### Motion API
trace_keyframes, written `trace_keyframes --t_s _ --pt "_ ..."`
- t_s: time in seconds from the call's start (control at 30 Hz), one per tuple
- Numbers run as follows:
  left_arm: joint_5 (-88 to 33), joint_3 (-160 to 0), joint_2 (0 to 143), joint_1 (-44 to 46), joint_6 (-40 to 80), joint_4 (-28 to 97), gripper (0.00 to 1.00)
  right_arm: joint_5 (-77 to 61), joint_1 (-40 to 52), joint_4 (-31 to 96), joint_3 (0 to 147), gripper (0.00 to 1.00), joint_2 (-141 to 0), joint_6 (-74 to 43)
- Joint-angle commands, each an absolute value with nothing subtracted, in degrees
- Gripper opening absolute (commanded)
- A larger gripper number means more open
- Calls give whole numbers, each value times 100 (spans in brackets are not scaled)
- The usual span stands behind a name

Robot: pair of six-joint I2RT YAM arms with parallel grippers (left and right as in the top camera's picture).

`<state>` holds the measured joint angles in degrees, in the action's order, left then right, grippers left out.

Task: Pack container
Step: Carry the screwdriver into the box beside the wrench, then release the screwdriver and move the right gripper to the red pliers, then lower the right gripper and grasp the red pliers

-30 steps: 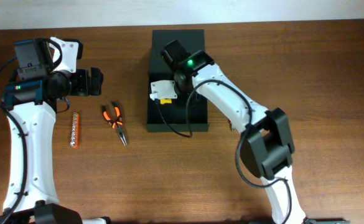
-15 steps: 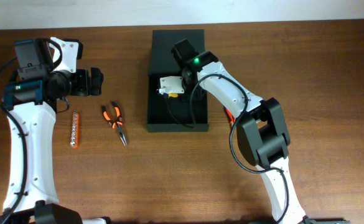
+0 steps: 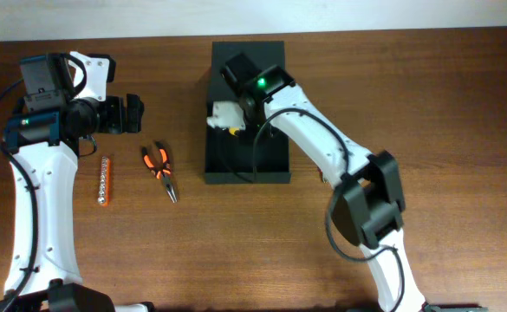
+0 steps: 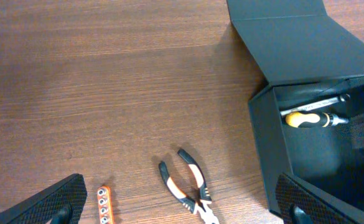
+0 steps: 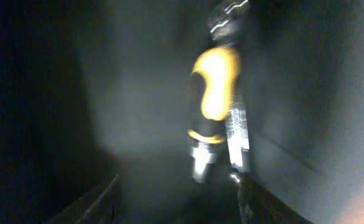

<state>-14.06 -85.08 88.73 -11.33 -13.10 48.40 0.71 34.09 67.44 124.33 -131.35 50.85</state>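
The container is a dark box standing open mid-table, its flap lid laid back on the far side. My right gripper reaches down into it. In the right wrist view the right gripper is half open with nothing between its fingers. A yellow-handled screwdriver lies on the box floor just ahead of them, beside a metal shaft. The left wrist view shows that screwdriver inside the container. My left gripper hangs wide open and empty above the table, left of the box.
Orange-and-black pliers lie left of the box. An orange bit holder lies further left. Both show below the left gripper: the pliers and the bit holder. The right arm crosses the table's right half.
My right gripper's jaws have gone from shut to half open inside the container, and the hand shifted right, then back left. The left arm has not moved.
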Motion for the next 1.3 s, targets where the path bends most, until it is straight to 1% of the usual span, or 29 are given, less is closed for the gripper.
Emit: trace_keyframes --t_s 0.0,0.13,0.23,0.27,0.3,0.33,0.4,0.47,0.5,0.57,0.63,0.67,0.7,0.93,1.27 --pt "-1413 -8641 8925 -1151 -1402 4805 100 137 3404 6958 13205 59 -12180 3806" --pt "-1409 -8639 8925 -1151 -1404 4847 99 224 3164 7387 13758 59 -11712 2534" --pt "-1409 -8641 8925 -1151 -1404 4849 99 217 2724 7693 13834 59 -11441 1691" --pt "-1409 -8641 8925 -1151 -1404 4847 99 200 2493 7848 13834 63 -11399 1406" --pt "-1409 -8641 8925 -1153 -1404 4847 99 161 2281 7981 13834 85 -11393 1173" --pt "-1409 -8641 8925 -1153 -1404 4847 99 21 2005 8114 13812 99 -11397 921" --pt "-1409 -8641 8925 -1153 -1404 4845 99 -421 1566 8230 13670 97 -11456 681" --pt "-1411 -8641 8925 -1151 -1404 4840 99 -902 1081 8274 13380 76 -11546 381" --pt "-1411 -8641 8925 -1151 -1404 4840 99 -1039 880 8272 13198 74 -11579 145" --pt "-1411 -8641 8925 -1151 -1404 4840 99 -1168 510 8217 12665 74 -11657 -366" --pt "-1411 -8641 8925 -1151 -1404 4838 99 -1175 329 8141 12182 73 -11710 -679" --pt "-1411 -8641 8925 -1153 -1404 4827 99 -1221 272 8086 11911 70 -11723 -727" --pt "-1411 -8641 8925 -1151 -1404 4816 99 -1308 250 7996 11587 68 -11740 -784" --pt "-1411 -8641 8925 -1151 -1404 4757 99 -1313 600 7183 10001 67 -11743 -961" --pt "-1413 -8641 8925 -1151 -1402 4757 99 -1240 976 5966 8525 63 -11745 -1151"
